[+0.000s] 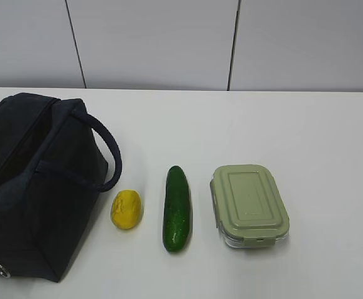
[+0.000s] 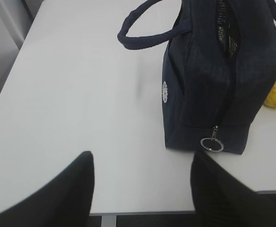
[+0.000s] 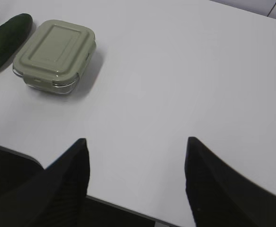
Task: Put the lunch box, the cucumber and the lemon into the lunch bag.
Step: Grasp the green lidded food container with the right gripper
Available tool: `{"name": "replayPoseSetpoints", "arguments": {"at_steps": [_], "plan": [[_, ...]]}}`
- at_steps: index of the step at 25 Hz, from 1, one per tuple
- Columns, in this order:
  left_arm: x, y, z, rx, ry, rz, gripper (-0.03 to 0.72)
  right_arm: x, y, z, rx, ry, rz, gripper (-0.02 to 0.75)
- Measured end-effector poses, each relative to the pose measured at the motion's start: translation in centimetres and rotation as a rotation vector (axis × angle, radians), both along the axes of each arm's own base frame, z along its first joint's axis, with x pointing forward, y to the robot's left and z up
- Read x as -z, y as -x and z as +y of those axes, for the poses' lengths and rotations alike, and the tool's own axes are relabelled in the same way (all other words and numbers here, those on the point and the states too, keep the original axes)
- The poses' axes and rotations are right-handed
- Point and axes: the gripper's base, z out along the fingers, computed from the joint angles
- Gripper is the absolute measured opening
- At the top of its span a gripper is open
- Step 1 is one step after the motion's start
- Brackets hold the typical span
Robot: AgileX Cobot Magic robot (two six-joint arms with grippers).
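The dark navy lunch bag [image 1: 38,180] stands at the left of the white table, its top zipper open and a ring pull [image 2: 211,144] hanging at its near end. To its right lie the yellow lemon [image 1: 126,209], the dark-green cucumber [image 1: 177,208] and the lunch box [image 1: 249,204] with its sage-green lid. Neither arm shows in the exterior view. My left gripper [image 2: 142,161] hovers open over the table's near edge, just short of the bag [image 2: 213,71]. Open too, my right gripper [image 3: 135,146] is well short of the lunch box [image 3: 55,49] and cucumber [image 3: 5,40].
The table's front edge [image 2: 142,210] runs just under both grippers. A pale panelled wall [image 1: 181,43] rises behind the table. Bare tabletop [image 1: 330,137] stretches to the right of the lunch box.
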Motion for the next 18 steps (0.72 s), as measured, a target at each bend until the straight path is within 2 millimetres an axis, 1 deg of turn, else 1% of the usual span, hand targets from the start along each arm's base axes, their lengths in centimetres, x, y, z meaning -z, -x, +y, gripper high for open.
{"name": "replayPoseSetpoints", "arguments": {"at_steps": [18], "plan": [[0.00, 0.00, 0.00, 0.000, 0.000, 0.000, 0.447, 0.00, 0.00, 0.00, 0.000, 0.000, 0.000, 0.475]]}}
